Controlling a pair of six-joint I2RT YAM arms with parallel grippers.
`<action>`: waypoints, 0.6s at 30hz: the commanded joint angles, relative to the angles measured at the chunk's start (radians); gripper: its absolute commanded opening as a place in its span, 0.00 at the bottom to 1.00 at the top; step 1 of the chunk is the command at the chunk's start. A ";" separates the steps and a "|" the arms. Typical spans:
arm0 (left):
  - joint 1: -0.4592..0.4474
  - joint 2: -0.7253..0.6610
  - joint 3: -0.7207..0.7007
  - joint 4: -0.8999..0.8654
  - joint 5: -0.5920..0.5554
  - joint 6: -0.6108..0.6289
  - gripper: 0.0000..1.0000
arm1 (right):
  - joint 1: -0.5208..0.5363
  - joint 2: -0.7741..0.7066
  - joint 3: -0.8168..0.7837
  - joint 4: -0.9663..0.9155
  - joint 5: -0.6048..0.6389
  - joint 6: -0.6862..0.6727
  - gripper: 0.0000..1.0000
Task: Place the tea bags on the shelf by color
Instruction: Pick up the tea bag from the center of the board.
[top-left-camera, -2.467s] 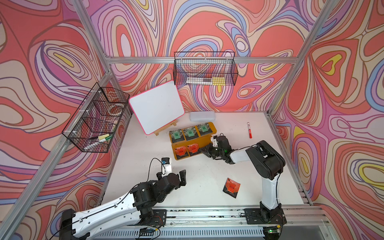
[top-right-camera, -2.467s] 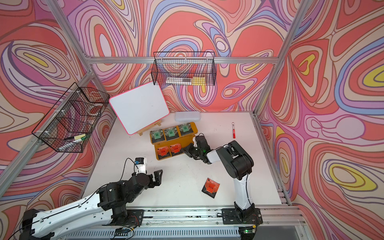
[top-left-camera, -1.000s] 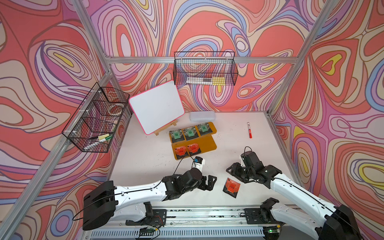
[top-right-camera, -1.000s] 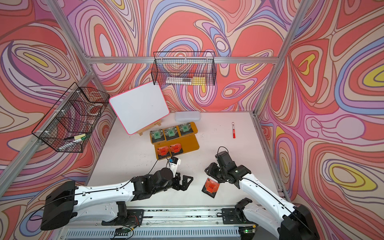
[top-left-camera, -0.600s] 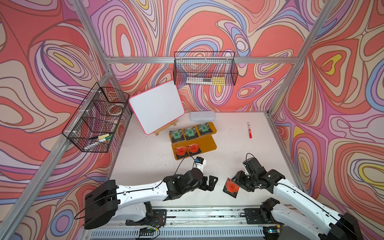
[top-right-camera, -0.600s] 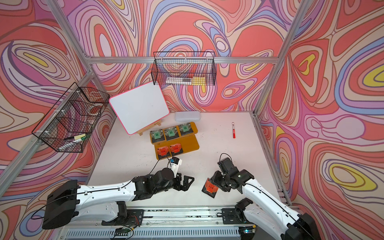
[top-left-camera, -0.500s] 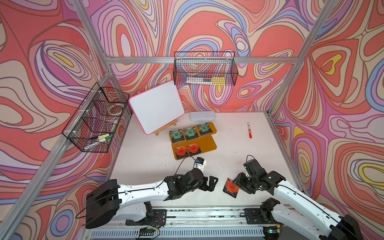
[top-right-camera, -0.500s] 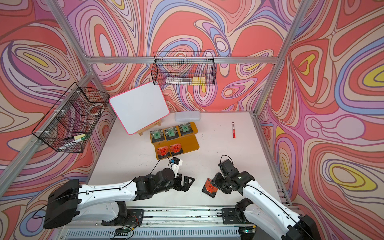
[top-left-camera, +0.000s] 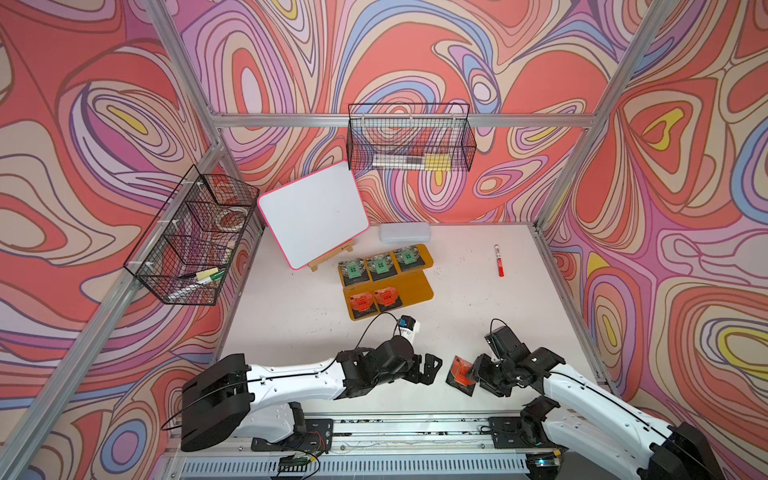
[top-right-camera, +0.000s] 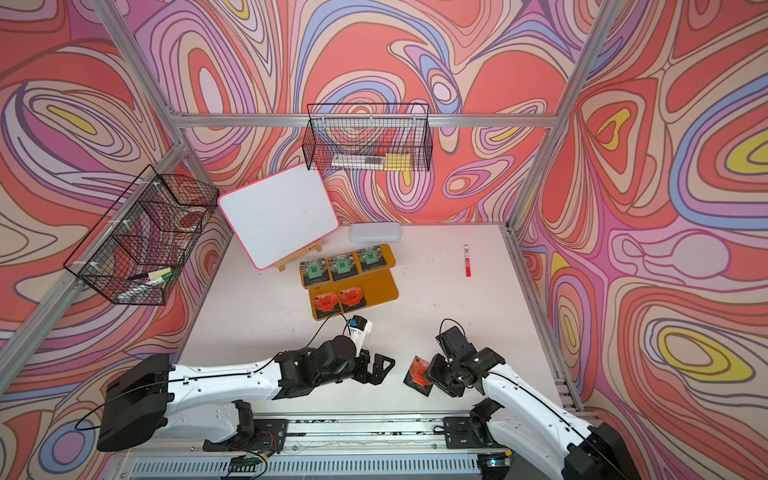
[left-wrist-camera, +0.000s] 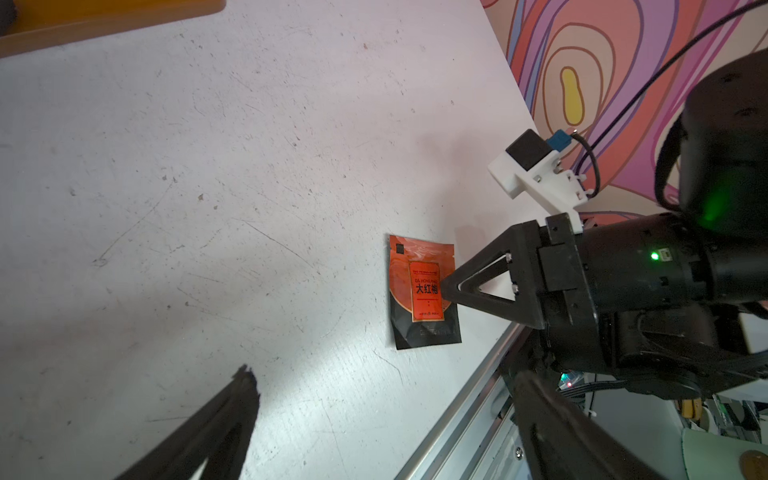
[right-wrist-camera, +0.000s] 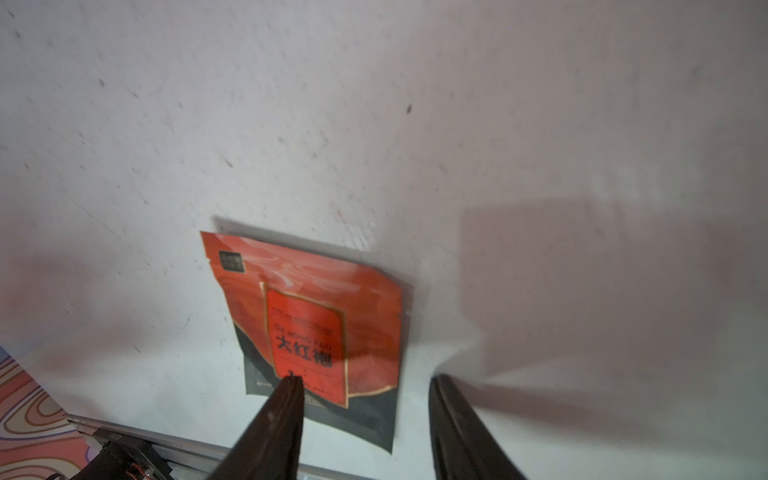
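Note:
One orange-red tea bag (top-left-camera: 458, 373) (right-wrist-camera: 316, 316) lies flat on the table near the front edge. My right gripper (top-left-camera: 474, 376) (right-wrist-camera: 365, 382) is low over it, open. One finger (right-wrist-camera: 286, 399) is above the bag's label and the other is past the bag's edge. My left gripper (top-left-camera: 430, 368) (left-wrist-camera: 384, 378) stands wide open just left of the bag, holding nothing. The mustard-yellow shelf (top-left-camera: 415, 286) carries three green tea bags (top-left-camera: 379, 266) on its upper board and two orange-red tea bags (top-left-camera: 374, 300) on its lower board.
A pink-edged whiteboard (top-left-camera: 313, 216) leans on a small easel behind the shelf. A clear plastic box (top-left-camera: 405, 232) lies at the back and a red marker (top-left-camera: 498, 266) at the back right. Black wire baskets (top-left-camera: 409, 143) (top-left-camera: 195, 237) hang on the walls. The table's metal front rail (left-wrist-camera: 465, 415) runs close to the loose bag.
My right gripper came from the shelf to the front of the table and has lowered over the loose orange-red bag. My left gripper has drawn in toward the bag from the left.

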 joint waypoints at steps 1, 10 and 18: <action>-0.005 0.018 0.027 0.012 0.015 0.001 0.99 | -0.002 0.012 -0.028 0.063 -0.020 0.010 0.50; -0.006 0.037 0.036 0.004 0.020 -0.001 0.99 | -0.002 0.070 -0.055 0.257 -0.093 0.019 0.48; -0.006 0.051 0.042 -0.007 0.019 -0.005 0.97 | -0.002 0.199 -0.049 0.480 -0.161 0.033 0.47</action>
